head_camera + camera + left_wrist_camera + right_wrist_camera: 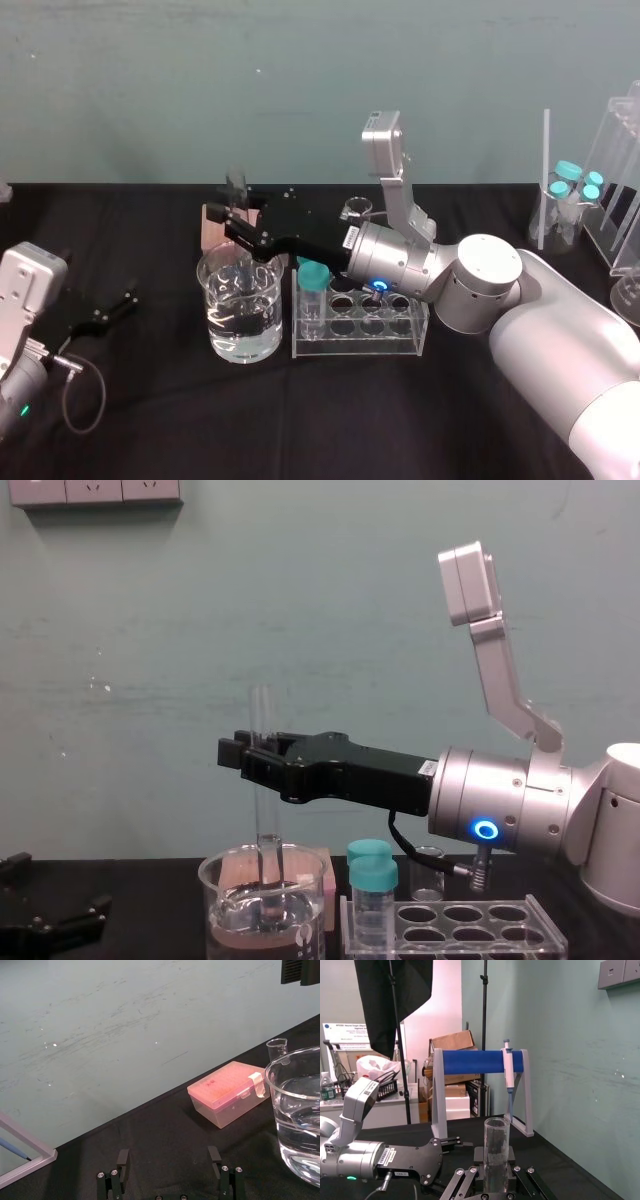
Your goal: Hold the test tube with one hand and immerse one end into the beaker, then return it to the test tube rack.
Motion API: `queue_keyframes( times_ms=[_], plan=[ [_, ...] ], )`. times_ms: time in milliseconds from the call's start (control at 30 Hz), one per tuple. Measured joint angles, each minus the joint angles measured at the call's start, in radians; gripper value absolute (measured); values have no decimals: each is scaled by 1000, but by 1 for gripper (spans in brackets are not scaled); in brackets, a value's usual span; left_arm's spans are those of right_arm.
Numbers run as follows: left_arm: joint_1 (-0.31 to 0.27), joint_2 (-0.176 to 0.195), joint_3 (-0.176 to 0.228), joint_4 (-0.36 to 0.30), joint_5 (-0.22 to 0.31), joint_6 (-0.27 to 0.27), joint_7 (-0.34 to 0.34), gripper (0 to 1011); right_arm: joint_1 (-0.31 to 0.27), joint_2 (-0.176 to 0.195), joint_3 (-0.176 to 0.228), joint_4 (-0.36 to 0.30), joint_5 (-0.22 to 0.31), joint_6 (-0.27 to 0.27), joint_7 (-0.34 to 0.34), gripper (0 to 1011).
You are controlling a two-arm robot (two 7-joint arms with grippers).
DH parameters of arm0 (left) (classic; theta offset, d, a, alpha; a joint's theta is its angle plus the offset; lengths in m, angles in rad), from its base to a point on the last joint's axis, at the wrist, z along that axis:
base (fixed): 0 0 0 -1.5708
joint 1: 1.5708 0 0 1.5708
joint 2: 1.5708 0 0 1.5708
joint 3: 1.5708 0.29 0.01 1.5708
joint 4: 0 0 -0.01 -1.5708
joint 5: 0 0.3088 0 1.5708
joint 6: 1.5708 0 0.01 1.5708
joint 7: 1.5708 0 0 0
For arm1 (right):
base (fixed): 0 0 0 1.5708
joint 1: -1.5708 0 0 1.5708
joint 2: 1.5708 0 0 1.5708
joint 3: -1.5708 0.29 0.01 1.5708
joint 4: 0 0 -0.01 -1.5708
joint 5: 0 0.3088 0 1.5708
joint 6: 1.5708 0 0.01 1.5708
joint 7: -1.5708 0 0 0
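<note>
**At the beaker: tube end under water, grip firm**

At 8 o'clock on the black table, the left black two-fingered gripper [168, 1160] lies parked with its fingers spread and nothing between them.

At 3 o'clock from it stands the wide clear glass beaker [270, 310], partly filled with water. The long, thin, uncapped clear glass test tube [268, 825] stands upright in it with its round end below the waterline. The right black gripper [245, 755], reaching in from 3 o'clock, is clenched on the tube's upper part.

The dip looks to be the step in hand. It goes best with the tube plumb and its tip off the beaker's floor and wall. The lift should be straight up until the round end clears the rim, and only then sideways.

The low clear acrylic rack with oval holes [350, 345] sits just beside the beaker at its 3 o'clock. A turquoise-capped vial [313, 285] fills its near-left hole, so a free hole farther along seems the safer target.
</note>
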Motion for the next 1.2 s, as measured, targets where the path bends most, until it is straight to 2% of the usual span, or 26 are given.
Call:
queue_keyframes(
  times_ms=[367,600,1033,1200],
  plan=[
    [0,0,0,0,0,0,0,1000,0,2,1,-4,-1,-3,0,241],
    [0,0,0,0,0,0,0,1000,-1,10,9,-31,0,-10,-6,242],
    [0,0,0,0,0,0,0,1000,-7,34,32,-119,22,-26,-24,242],
    [0,0,0,0,0,0,0,1000,-18,52,50,-176,39,-27,-42,242]
  ],
)
